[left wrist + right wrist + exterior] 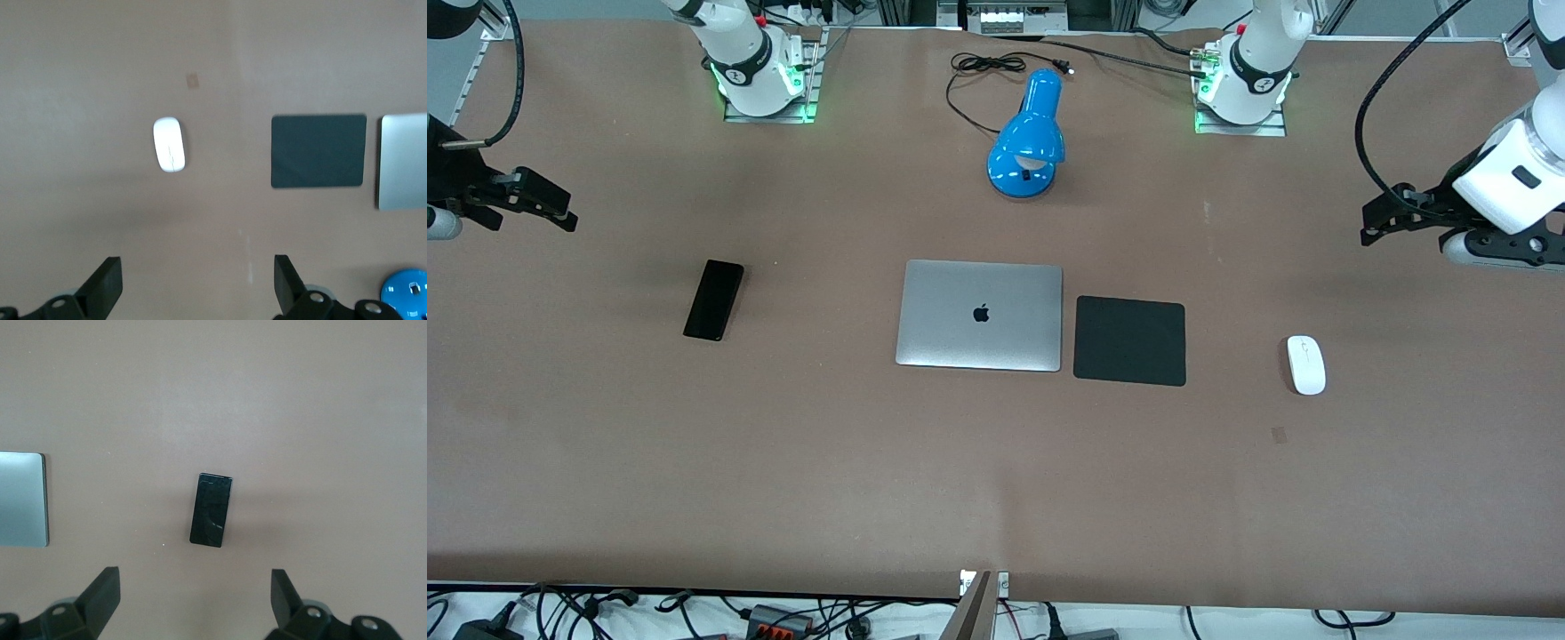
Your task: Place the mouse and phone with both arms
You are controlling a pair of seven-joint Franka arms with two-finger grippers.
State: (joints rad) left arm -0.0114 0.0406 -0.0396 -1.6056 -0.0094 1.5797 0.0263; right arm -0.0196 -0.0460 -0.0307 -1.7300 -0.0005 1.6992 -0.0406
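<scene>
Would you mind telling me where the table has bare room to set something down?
Bare patches: the wide strip nearer the camera than the laptop, and between the phone and the laptop. Tightest: the laptop and the mat lie almost edge to edge. A smaller gap separates the mat and the mouse.

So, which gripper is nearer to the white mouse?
Left. The left gripper hangs open near the mouse; the right gripper is at the other end, by the phone.

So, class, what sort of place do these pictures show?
Probably a robotics lab set up as a desk: two arms' bases bolted to a table with laptop and lamp.
</scene>
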